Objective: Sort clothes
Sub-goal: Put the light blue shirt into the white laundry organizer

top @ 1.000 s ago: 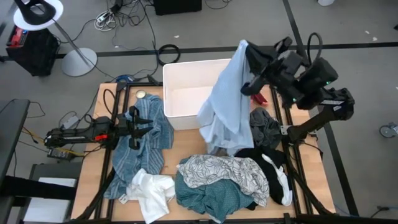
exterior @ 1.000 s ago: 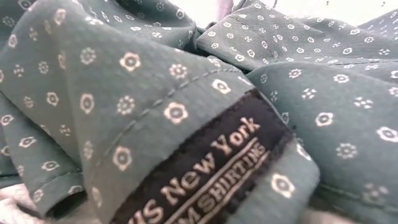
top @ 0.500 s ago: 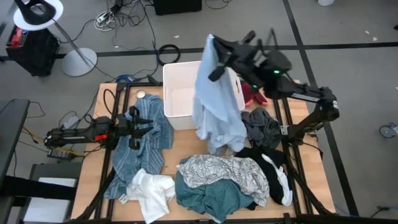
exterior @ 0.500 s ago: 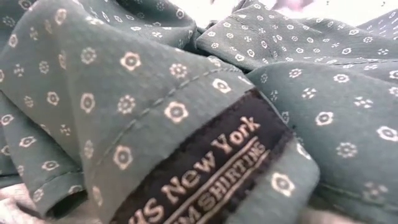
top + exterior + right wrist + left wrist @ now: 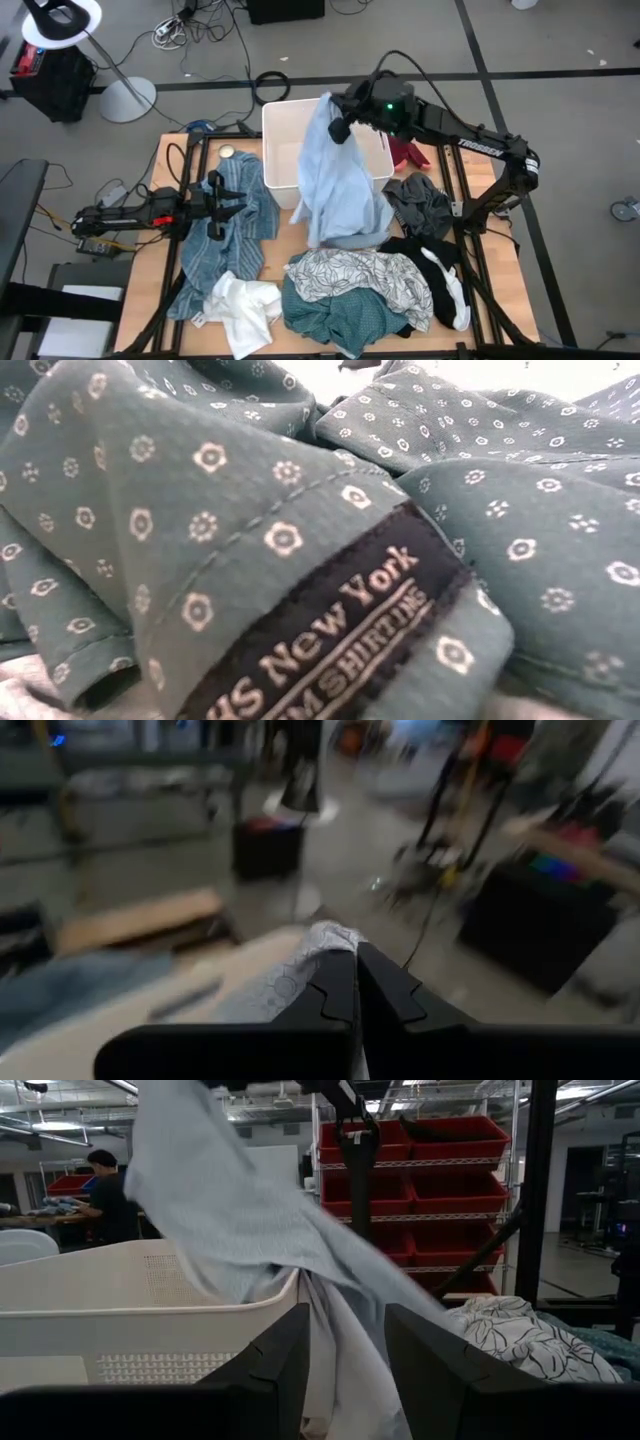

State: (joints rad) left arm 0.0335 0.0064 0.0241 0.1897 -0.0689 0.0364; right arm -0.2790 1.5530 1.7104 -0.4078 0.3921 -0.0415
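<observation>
Setting: grey floor with cables and a lamp base around a wooden table (image 5: 170,150); red storage bins line shelves in the room behind, and a person stands far off in the left wrist view.
Bin: white bin (image 5: 285,135) at the far middle of the table, mostly empty where visible.
Right claw: the right claw (image 5: 335,112) is above the bin's right part, fingers pressed together, pinching the top of the light blue garment (image 5: 335,185).
Light blue garment: hangs from the pinch in a long drape; its upper part is over the bin, its lower part spills over the bin's near rim onto the table.
Left claw: the left claw (image 5: 215,195) hovers above the denim-blue garment (image 5: 225,235) at the left, fingers spread with nothing between them, waiting.
Other clothes: plain white garment (image 5: 240,310) at the near left; leaf-print garment (image 5: 365,275) lying on the teal garment (image 5: 335,315) at near centre; black garment (image 5: 425,250) and white sock (image 5: 450,290) at the right; red garment (image 5: 405,155) just beside the bin's right wall.
Low view: filled by teal patterned cloth with a sewn label.
Handling: the fabric looks light, limp and unlikely to slip from a tight pinch; it will trail and may snag the bin's rim.
Where to hold: an edge or bunched fold near the top seems best, as now, so the rest hangs free.
</observation>
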